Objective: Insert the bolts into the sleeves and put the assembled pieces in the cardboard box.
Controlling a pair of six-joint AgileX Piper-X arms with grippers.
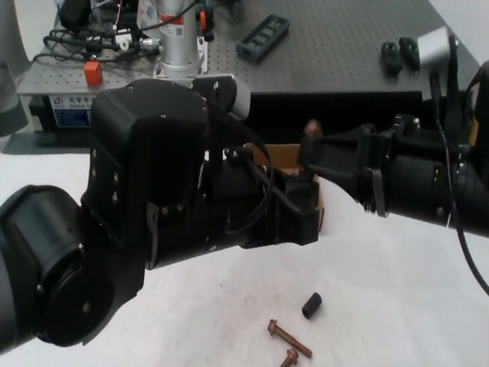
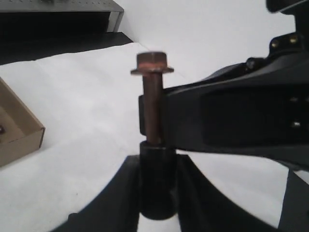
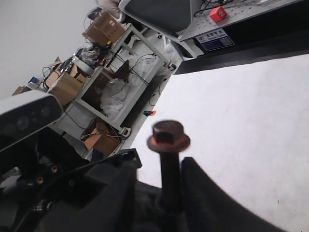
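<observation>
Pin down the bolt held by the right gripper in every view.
High view: bolt head poking up from the right gripper.
Left wrist view: bolt upright, its end inside the sleeve.
Right wrist view: bolt upright in the right gripper.
Shared landmark: the right gripper clamped on the shank.

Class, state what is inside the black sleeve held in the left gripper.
A copper bolt stands in the top of the sleeve; head and upper shank show. The lower shank is hidden within.

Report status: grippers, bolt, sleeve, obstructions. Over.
Left gripper shut on sleeve. Right gripper shut on bolt, tip inside sleeve. Two loose bolts, spare sleeve lying on bench, not between the grippers.
</observation>
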